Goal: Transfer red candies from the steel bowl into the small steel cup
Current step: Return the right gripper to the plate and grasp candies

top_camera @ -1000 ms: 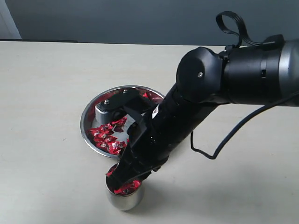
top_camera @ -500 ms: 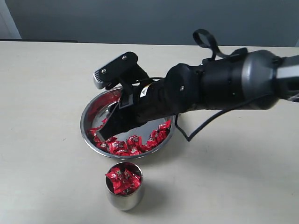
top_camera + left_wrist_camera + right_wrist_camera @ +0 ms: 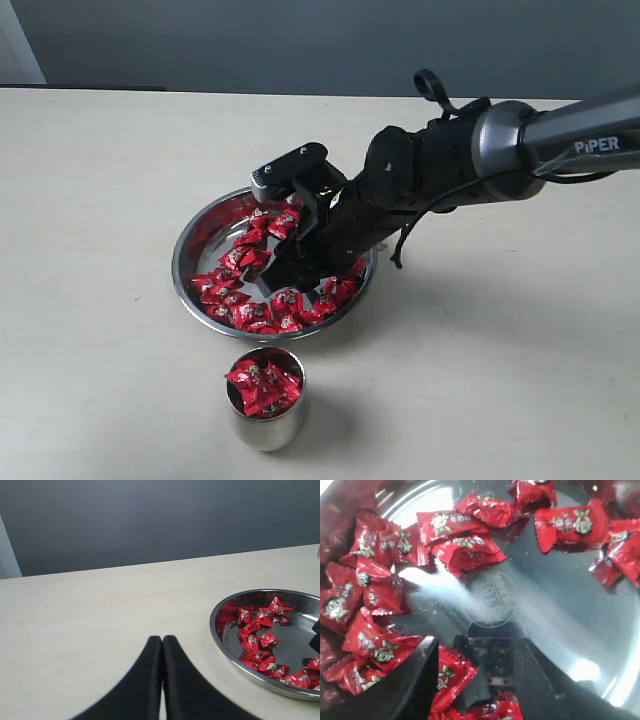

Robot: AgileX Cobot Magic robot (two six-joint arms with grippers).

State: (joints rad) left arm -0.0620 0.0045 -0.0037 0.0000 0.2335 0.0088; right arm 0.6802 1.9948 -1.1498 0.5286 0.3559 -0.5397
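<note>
Noted right gripper [image 3: 475, 650] low in bowl [image 3: 180, 262], jaws spread among candies [image 3: 465, 550], fingertips unseen from exterior camera; left gripper [image 3: 161, 642] closed, empty.

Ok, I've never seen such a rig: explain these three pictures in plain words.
This is a robot with two arms, each ending in a claw. The wide picture, from a camera off the arms, shows the right arm reaching into a steel bowl of red candies on a table; a small steel cup already holds candies. The other two come from wrist cameras. The left claw is shut, holding nothing, over the table beside the bowl. The right claw is open, low in the bowl, a candy lying between its fingers.
</note>
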